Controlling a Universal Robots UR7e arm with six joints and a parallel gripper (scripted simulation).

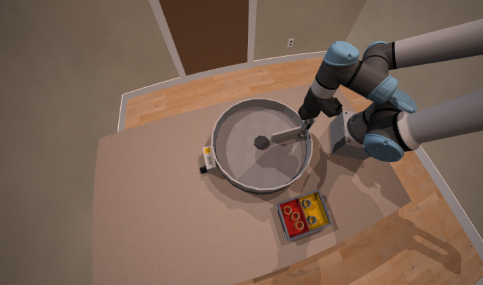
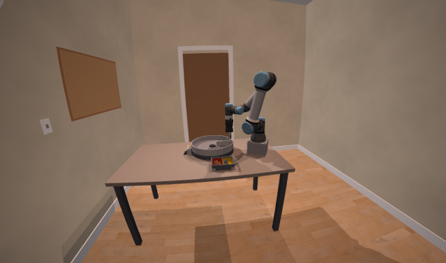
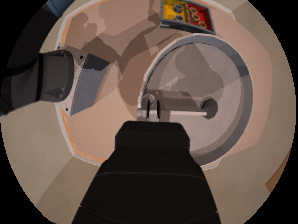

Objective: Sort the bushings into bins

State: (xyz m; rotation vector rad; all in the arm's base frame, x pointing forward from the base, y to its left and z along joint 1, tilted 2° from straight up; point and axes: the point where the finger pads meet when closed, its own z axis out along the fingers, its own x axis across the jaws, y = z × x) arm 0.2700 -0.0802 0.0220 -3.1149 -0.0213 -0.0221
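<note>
The turntable point(image 1: 241, 152) point(image 3: 225, 65) is a round grey disc with a raised wall. A straight grey bar reaches in from its wall near the gripper. A small round grey piece point(image 1: 301, 136) point(image 3: 150, 98) is at the bar's outer end; I cannot tell whether it is a steel bushing or a fixed part. My gripper point(image 1: 308, 124) point(image 3: 153, 105) is partly open and empty, above the turntable's wall beside that piece. The red bin point(image 1: 286, 223) holds three bronze bushings. The yellow bin point(image 1: 319, 211) holds two steel bushings. Part of the turntable is hidden by the gripper in the wrist view.
The bins share a grey tray point(image 1: 290, 239) point(image 2: 223, 166) in front of the turntable. A dark hub point(image 1: 261, 142) point(image 3: 209, 108) is at the turntable's centre. A small white box point(image 1: 209, 161) is on its outer left side. The robot's base point(image 1: 338, 136) point(image 2: 257, 147) is to the right.
</note>
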